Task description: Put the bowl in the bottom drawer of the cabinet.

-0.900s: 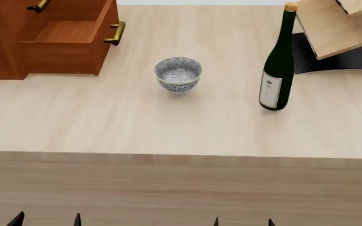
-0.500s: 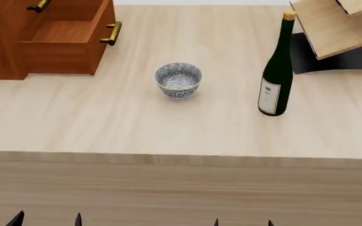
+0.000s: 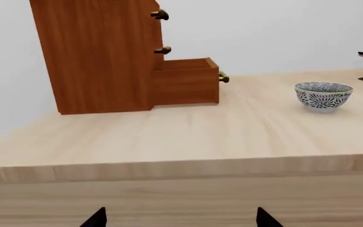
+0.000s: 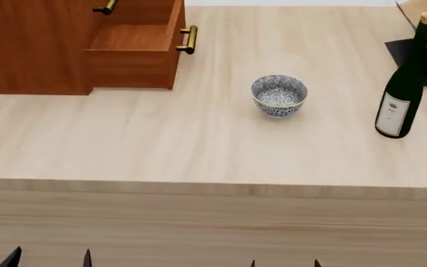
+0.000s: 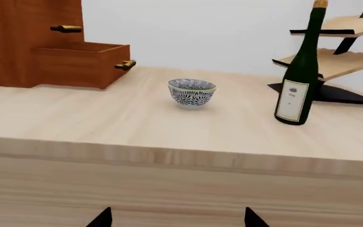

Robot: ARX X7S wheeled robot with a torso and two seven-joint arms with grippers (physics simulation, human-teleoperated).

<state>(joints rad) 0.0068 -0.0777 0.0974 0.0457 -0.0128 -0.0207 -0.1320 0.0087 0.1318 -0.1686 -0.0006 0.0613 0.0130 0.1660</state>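
Note:
The blue-and-white bowl [image 4: 279,95] stands upright on the pale wooden table, and also shows as the bowl [image 3: 323,95] and the bowl [image 5: 192,91] in the wrist views. The reddish-brown cabinet [image 4: 28,44] sits at the table's back left with its bottom drawer [image 4: 135,53] pulled out and nothing showing inside. Both grippers hang below the table's front edge, far from the bowl. Only the dark tips of the left gripper [image 4: 49,258] and of the right gripper [image 4: 284,262] show in the head view. The left gripper [image 3: 179,218] and the right gripper [image 5: 177,218] are open and hold nothing.
A dark green wine bottle [image 4: 404,86] stands right of the bowl. Behind it is a pale wood rack on a black base [image 5: 339,45]. The table's front edge [image 4: 213,189] runs between the grippers and the objects.
The head view has swung left: bowl, bottle and cabinet all sit further right in the picture, and more of the cabinet shows. The objects themselves have not moved on the table.

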